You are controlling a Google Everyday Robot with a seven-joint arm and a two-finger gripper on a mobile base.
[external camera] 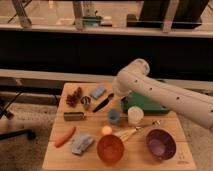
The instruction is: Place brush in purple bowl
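The brush [103, 103] is a slim dark tool held slanted above the wooden table [55, 157], near the back middle. The purple bowl [161, 144] stands at the front right, with a lavender inside and nothing in it. My white arm reaches in from the right. Its gripper [113, 95] is at the arm's end, holding the far end of the brush, mostly hidden by the arm's wrist.
An orange bowl [110, 148] stands at the front middle, a wire whisk [131, 132] and a yellow ball [105, 130] behind it. A white cup [135, 115], a blue cup [114, 116], a green tray [145, 104], an orange stick [65, 136] and a blue cloth [82, 143] share the table.
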